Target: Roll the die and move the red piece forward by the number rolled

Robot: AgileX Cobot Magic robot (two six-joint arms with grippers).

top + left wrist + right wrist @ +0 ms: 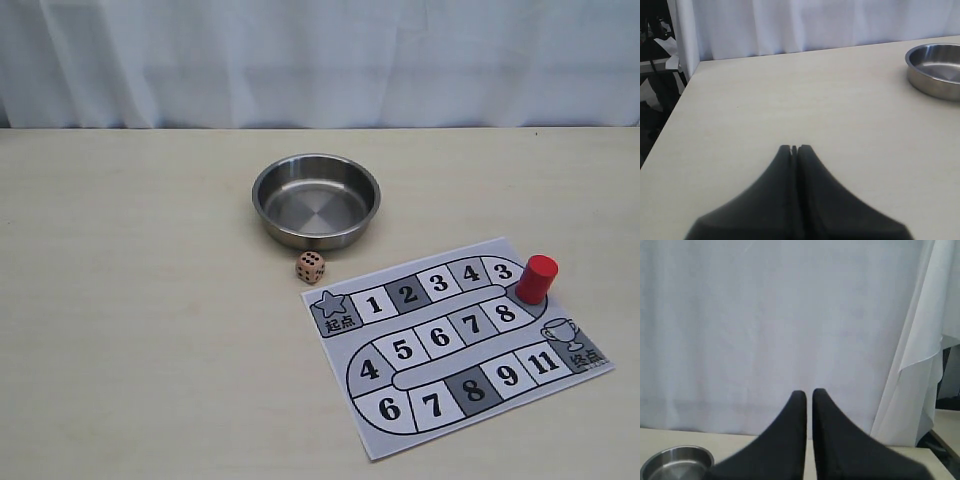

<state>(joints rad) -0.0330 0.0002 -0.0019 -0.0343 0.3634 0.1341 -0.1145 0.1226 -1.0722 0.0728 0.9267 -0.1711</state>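
Tan and small, the die sits on the table, just near of the steel bowl and just beside the far-left corner of the board, touching neither as far as I can tell. It lies a shade left of the scene's middle. As a cube it has no long axis, but its faces are turned a little askew to the table edge, so the jaws would need to square up to it. Its top face shows several pips.

Neither wrist view shows the die. The left gripper has its jaws pressed together, empty, over bare table with the bowl to its right, so the die should lie farther right and lower than it looks. The right gripper is raised toward the curtain, with only a thin slit between its jaws and nothing in it.

By position, the left arm looks the likelier one for the die, though only narrowly. The red piece stands upright at the board's far-right bend, just right of the 3 square, well apart from the die and on the right arm's side.
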